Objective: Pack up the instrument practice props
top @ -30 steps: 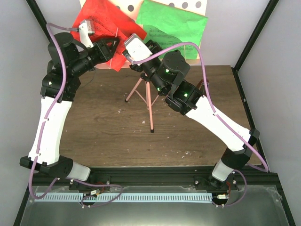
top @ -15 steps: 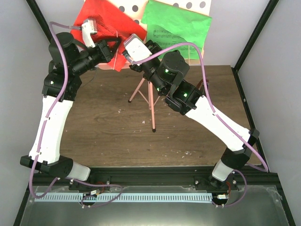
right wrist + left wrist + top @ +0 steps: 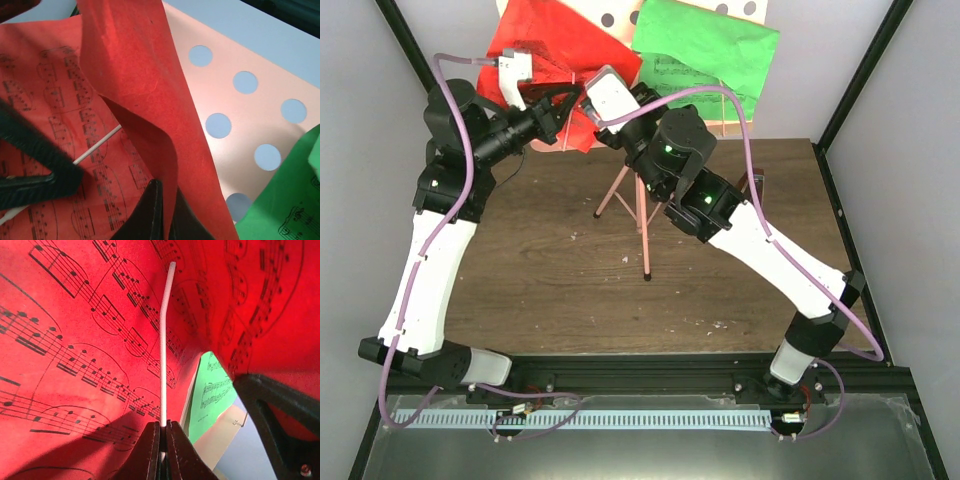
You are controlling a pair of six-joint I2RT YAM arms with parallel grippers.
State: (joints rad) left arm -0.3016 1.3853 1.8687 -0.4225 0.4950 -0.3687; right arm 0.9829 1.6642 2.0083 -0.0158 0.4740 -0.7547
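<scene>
Red paper printed with black notes fills most of what we see. The red music sheet [image 3: 548,48] hangs against the upper left of the pink music stand [image 3: 247,117], high over the back of the brown wooden table [image 3: 540,270]. One side of the sheet is folded forward into a loose flap. The right gripper [image 3: 162,210] has its fingers pressed together on the lower edge of that flap, so the paper runs down between them. Just beside it, the left gripper [image 3: 162,437] is pinched tight on a thin white rod [image 3: 163,340] that lies across the printed face of the sheet (we cannot tell whether it also catches any paper behind the rod). On the right half of the hole-dotted desk sits the green music sheet [image 3: 705,50], its top part folded forward, with neither gripper on it. Below the desk, the pink tripod legs [image 3: 640,215] splay over the tabletop, and both arms reach up and inward from the near edge.
</scene>
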